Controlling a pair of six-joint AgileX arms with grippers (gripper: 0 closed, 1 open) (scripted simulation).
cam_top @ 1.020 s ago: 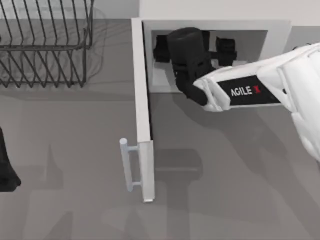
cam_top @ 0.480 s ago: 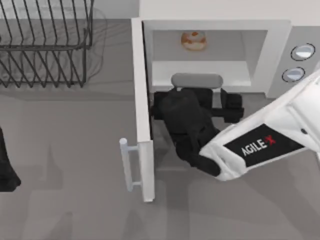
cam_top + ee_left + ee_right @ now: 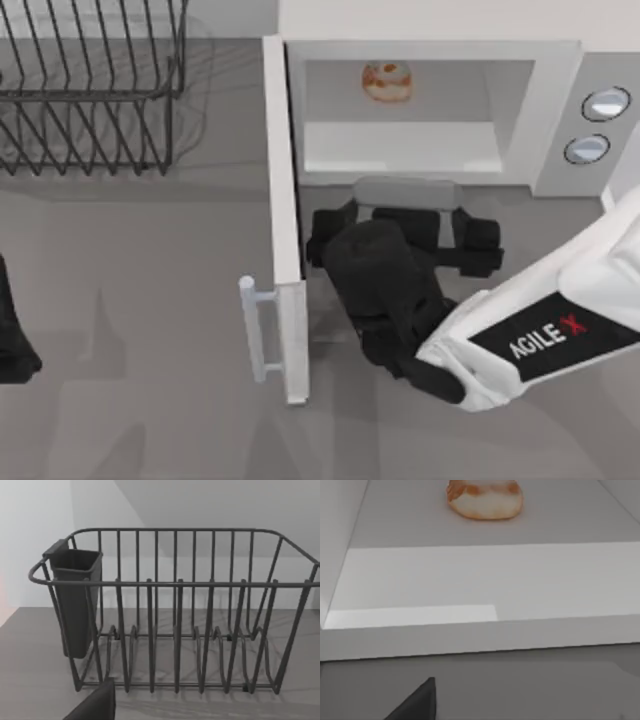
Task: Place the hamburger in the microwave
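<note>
The hamburger (image 3: 386, 81) is seen lying on the floor of the microwave (image 3: 560, 60) cavity, toward the back wall, at about twelve o'clock from the right gripper (image 3: 405, 205). It rests alone — nothing touches it — so the placing itself is judged done. The door (image 3: 288, 250) is held wide open on its side hinge, its silver bar handle (image 3: 256, 330) pointing toward the table's left; it is presumably left that way so the arm has a free path in front of the opening.

The right gripper is found just outside the cavity mouth, at six o'clock from the opening, and nothing is held in it. How wide its fingers stand cannot be told: from above they are hidden under the wrist, and the right wrist view gives just one dark tip at its edge.

The left arm (image 3: 12, 330) is parked at nine o'clock on the table, well apart from the microwave.

From above, the whole layout is given — door, two knobs (image 3: 596, 125), the wire rack (image 3: 90, 90) at ten o'clock. The right wrist view adds what is lost there: the bun's pale underside sitting flat on the grey floor (image 3: 485, 570), behind the front sill. The left wrist view supplies the rack's side, with a dark cup holder (image 3: 75, 600) hung on one end.
</note>
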